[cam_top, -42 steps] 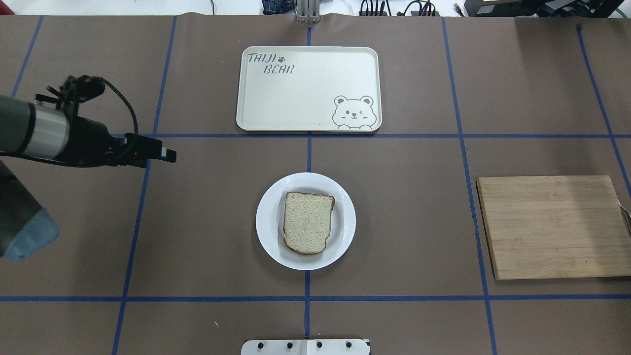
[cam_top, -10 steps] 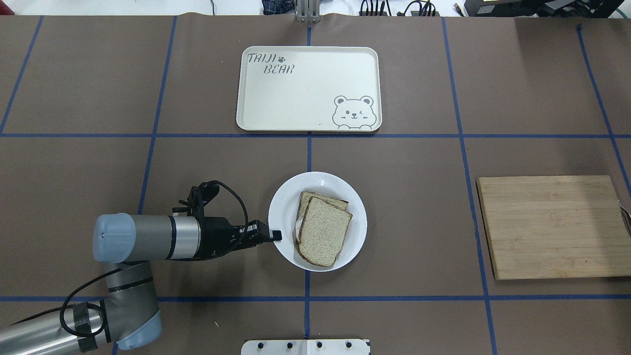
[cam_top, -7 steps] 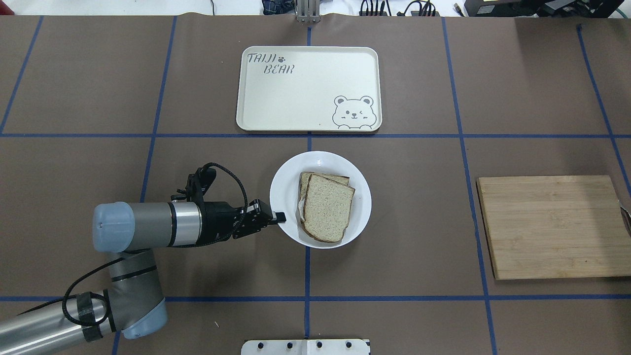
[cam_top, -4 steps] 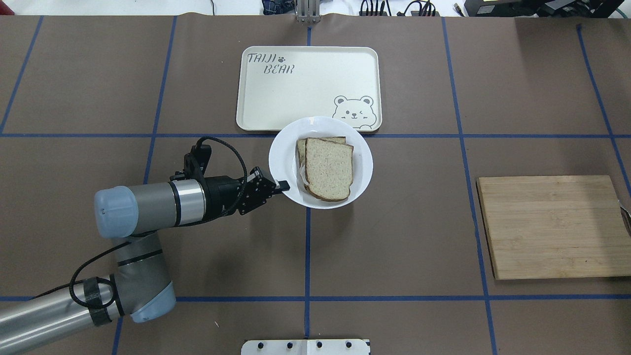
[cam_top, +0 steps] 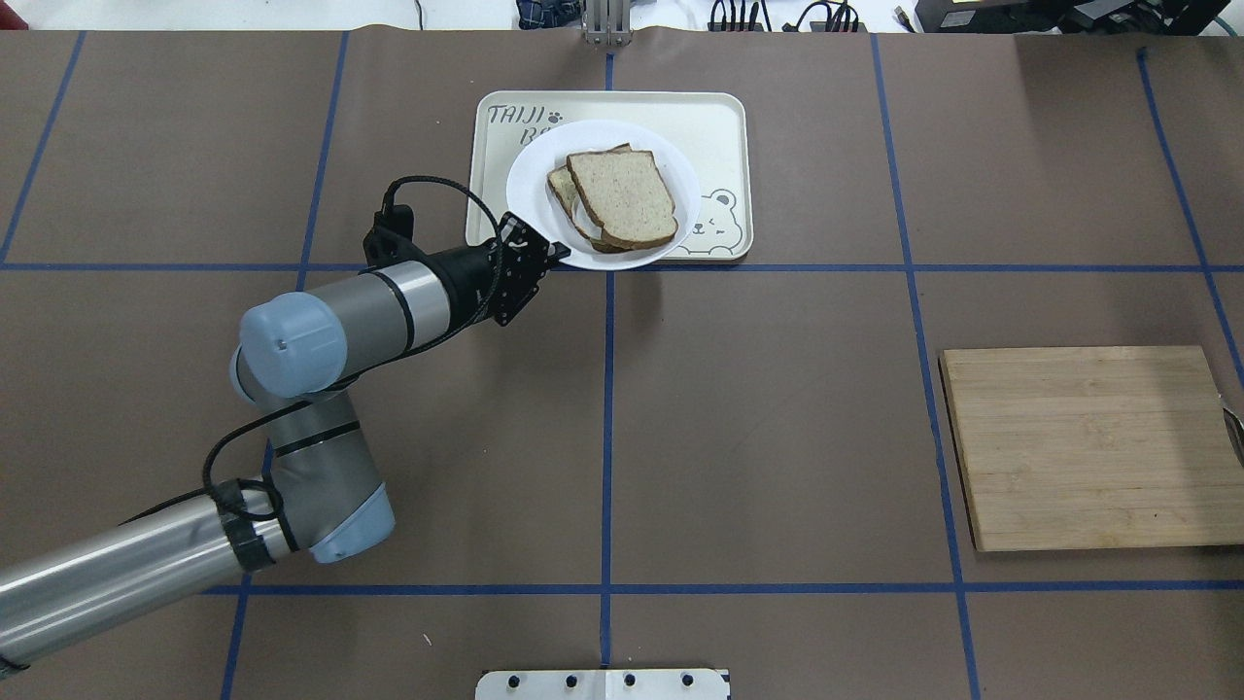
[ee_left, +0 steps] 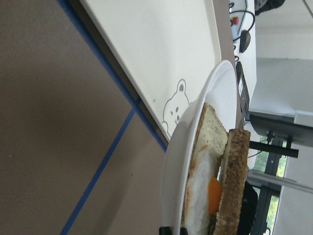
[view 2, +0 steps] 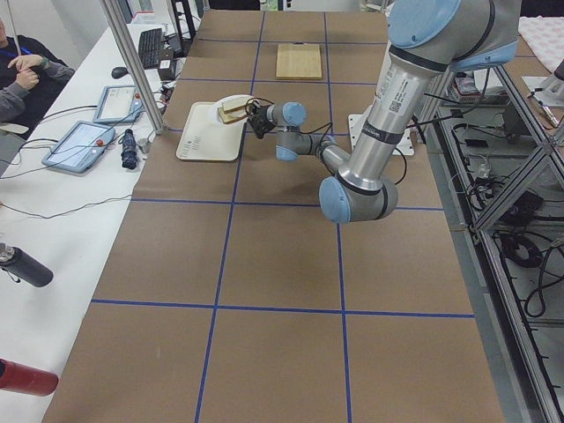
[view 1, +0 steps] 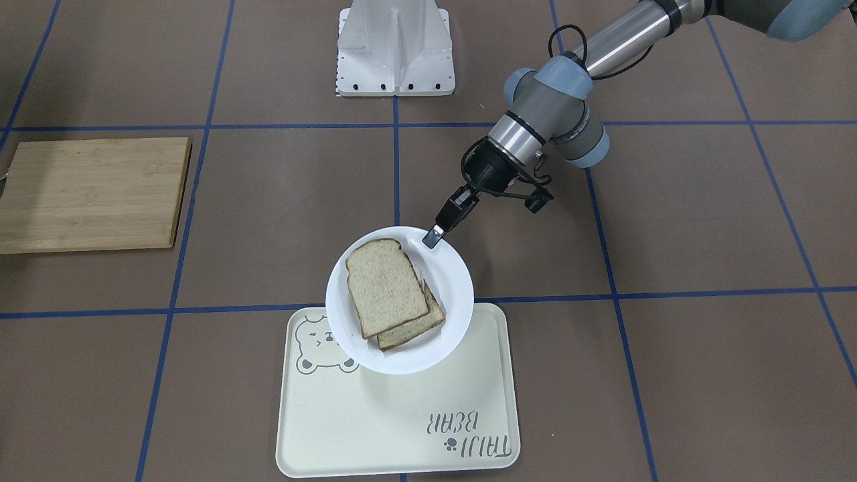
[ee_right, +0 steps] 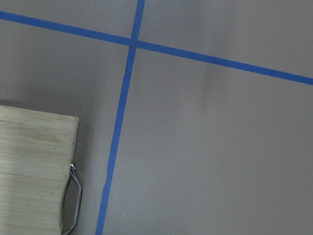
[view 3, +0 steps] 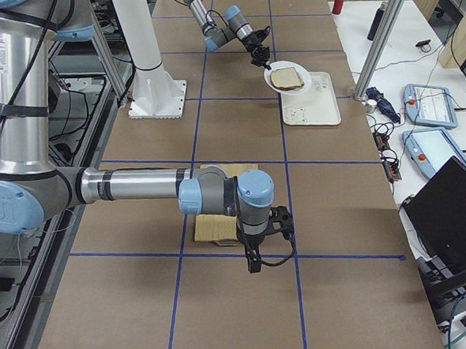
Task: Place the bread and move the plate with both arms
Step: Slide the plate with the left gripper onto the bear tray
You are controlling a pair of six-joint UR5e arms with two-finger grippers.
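My left gripper [cam_top: 556, 255] is shut on the near-left rim of the white plate [cam_top: 530, 190] and holds it just above the cream bear tray [cam_top: 714, 122]. The plain bread slice [cam_top: 622, 194] lies on top of a second slice. In the left wrist view that lower slice bears a fried egg [ee_left: 200, 191] under the plain bread [ee_left: 232, 186]. From the front, the left gripper [view 1: 432, 237] pinches the plate [view 1: 452, 284] with the bread [view 1: 385, 284] over the tray [view 1: 402, 415]. My right gripper [view 3: 254, 264] shows only in the exterior right view, empty, and I cannot tell whether it is open or shut.
A wooden cutting board [cam_top: 1088, 447] lies at the right of the table, with a metal handle [ee_right: 73, 196] at its end; the right arm hovers beside it [view 3: 212, 227]. Blue tape lines grid the brown table. Operators' tablets [view 2: 84, 141] lie on a side bench.
A second bread slice came to lie on the first. My left gripper took the plate's rim, lifted it and carried it from the table's middle forward to above the tray.
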